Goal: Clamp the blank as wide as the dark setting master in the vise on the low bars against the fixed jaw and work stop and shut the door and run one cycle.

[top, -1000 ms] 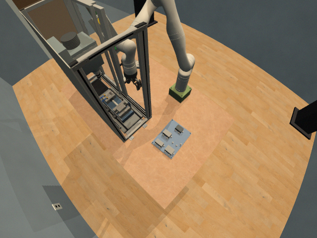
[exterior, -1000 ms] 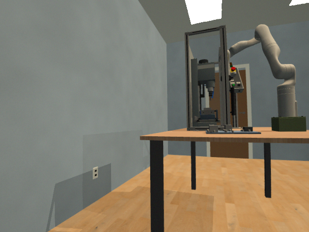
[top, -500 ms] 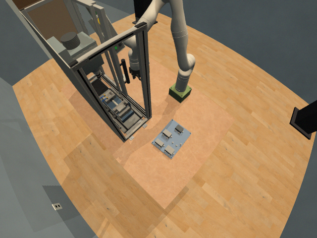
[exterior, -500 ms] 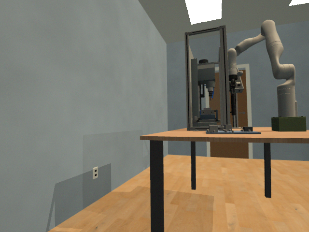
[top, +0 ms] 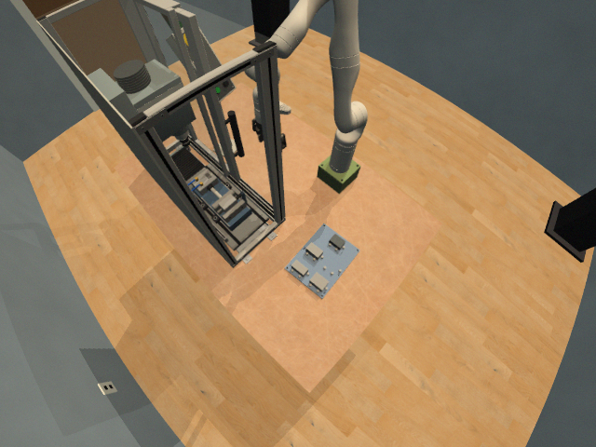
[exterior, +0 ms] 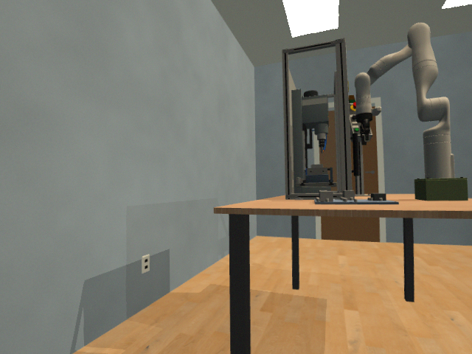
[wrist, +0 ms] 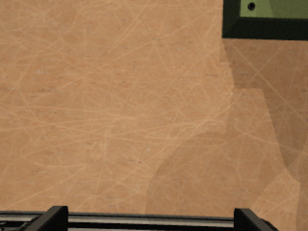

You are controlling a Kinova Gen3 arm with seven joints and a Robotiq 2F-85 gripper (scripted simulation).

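Top view: the pale grey seven-joint arm (top: 345, 72) rises from its olive-green square base (top: 355, 177) on the tan table mat (top: 385, 250) and bends over toward the tall grey-framed machine guard (top: 277, 144). Its black two-finger gripper (top: 269, 134) hangs pointing down just outside the guard, beside the corner post and near the black vertical door handle (top: 236, 133). The fingers stand fully apart with nothing between them.

Inside the guard, low on its floor, sits the grey vise (top: 223, 197) with a blue part at its near end; whether anything lies between its jaws cannot be told from here. A grey machine head with a ribbed round cap (top: 132, 75) stands above it.

Near the guard's front corner lies the flat light-blue plate (top: 322, 262), carrying three light grey metal blanks (top: 314, 250) and one darker block, the dark setting master (top: 336, 241), all upright (each on its own spot, apart from the others).

Exterior view shows the gripper (exterior: 363, 133) high above the table, level with the control column (exterior: 352, 122) and close to its green button (exterior: 356, 129).

Wrist view looks straight down on scratched tan mat, a corner of the green base (wrist: 250, 29) and, at the bottom edge, both black fingertips over a frame rail.
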